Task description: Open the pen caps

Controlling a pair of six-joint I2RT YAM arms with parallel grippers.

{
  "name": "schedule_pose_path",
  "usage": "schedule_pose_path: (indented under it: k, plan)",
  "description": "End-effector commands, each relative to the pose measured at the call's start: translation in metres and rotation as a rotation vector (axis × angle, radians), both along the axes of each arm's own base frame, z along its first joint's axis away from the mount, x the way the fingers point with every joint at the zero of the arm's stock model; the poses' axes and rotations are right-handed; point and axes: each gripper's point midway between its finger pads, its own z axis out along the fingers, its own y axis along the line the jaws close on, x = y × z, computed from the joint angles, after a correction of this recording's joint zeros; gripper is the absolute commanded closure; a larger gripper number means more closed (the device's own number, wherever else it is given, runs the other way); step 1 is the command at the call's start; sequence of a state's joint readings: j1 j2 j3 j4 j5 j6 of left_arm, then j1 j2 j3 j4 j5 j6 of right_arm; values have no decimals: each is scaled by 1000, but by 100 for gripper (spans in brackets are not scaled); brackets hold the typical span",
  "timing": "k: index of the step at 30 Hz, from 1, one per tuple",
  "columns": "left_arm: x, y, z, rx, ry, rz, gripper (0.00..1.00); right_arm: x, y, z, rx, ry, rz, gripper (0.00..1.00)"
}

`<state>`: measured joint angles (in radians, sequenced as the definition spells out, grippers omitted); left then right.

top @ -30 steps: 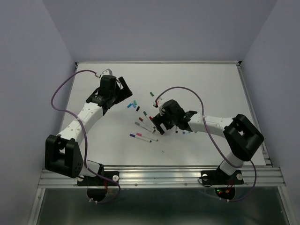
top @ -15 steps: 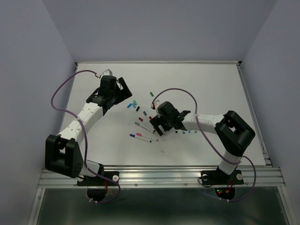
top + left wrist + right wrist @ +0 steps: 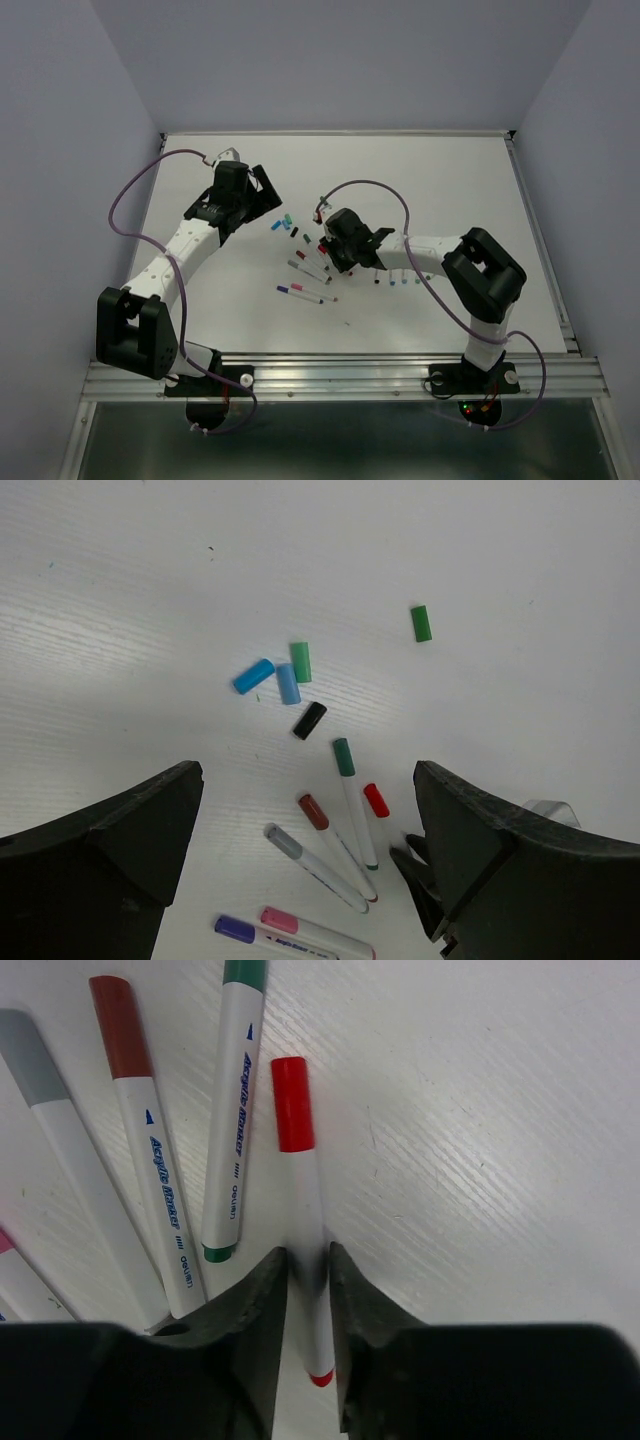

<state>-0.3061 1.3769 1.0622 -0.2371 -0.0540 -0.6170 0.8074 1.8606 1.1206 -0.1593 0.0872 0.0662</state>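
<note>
The right gripper (image 3: 307,1265) is pressing its two fingers (image 3: 262,1305) together on the white barrel of the red-capped pen (image 3: 304,1192), which is lying flat on the tabletop (image 3: 480,1110). The red cap (image 3: 293,1103) is sitting on the far end of that barrel. It is lying out ahead of the fingertips, apart from them and untouched by the gripper. Just to its left, the green-capped pen (image 3: 238,1110), the dark red-capped pen (image 3: 150,1180) and the grey-capped pen (image 3: 70,1160) are lying fanned out side by side, all outside the clamped fingers.

The left gripper (image 3: 305,780) is hovering above the tabletop with its jaws standing wide apart and holding nothing. Ahead of it, loose caps are lying on the white surface. The blue cap (image 3: 253,676), the light blue cap (image 3: 288,683) and the green cap (image 3: 300,662) are crowding close together, and the black cap (image 3: 309,720) is lying just below them. A second green cap (image 3: 421,623) is lying well apart to the right. None of these caps is touching either gripper.
</note>
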Motion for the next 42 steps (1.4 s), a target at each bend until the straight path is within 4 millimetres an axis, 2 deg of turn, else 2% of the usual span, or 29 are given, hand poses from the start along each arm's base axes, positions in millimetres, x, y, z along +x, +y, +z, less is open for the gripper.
schedule_pose_path:
  k: [1,5,7,8,11,14,15,17,18,21,23,27,33,34,40,42]
  plan:
    - [-1,2,20,1,-58,-3,1,-15,0,-25,-24,71,25,78]
    - [-2,-3,21,-9,-61,-29,1,-20,-1,-22,-10,79,31,92]
    - [-2,-8,23,-18,-76,-61,1,-19,-1,-18,1,70,23,96]
    - [-4,-15,25,-44,-76,-104,1,-17,-1,-11,15,52,11,99]
    - [-6,-29,31,-82,-106,-179,1,-5,-6,3,41,0,-60,99]
    - [-17,-55,40,-181,-141,-324,1,7,-4,39,150,-84,-115,99]
    - [-17,-62,47,-211,-169,-347,1,11,-2,61,228,-129,-120,99]
    - [-25,-72,48,-249,-166,-397,1,10,3,85,310,-168,-110,99]
    - [-22,-76,56,-268,-194,-403,1,6,8,94,349,-169,-83,99]
    - [-23,-87,59,-287,-198,-422,1,4,11,134,468,-233,-56,99]
    - [-23,-94,57,-298,-186,-429,1,-3,15,141,497,-227,-19,99]
    - [-22,-109,66,-354,-211,-452,2,-1,19,154,532,-242,-17,99]
    - [-24,-124,67,-370,-201,-481,12,5,24,184,613,-301,-32,99]
    - [-24,-126,67,-371,-199,-485,16,6,25,190,631,-309,-34,99]
    - [-26,-131,66,-373,-197,-500,19,8,32,201,672,-313,-28,99]
    - [-27,-132,67,-374,-200,-504,26,9,34,203,676,-312,-22,99]
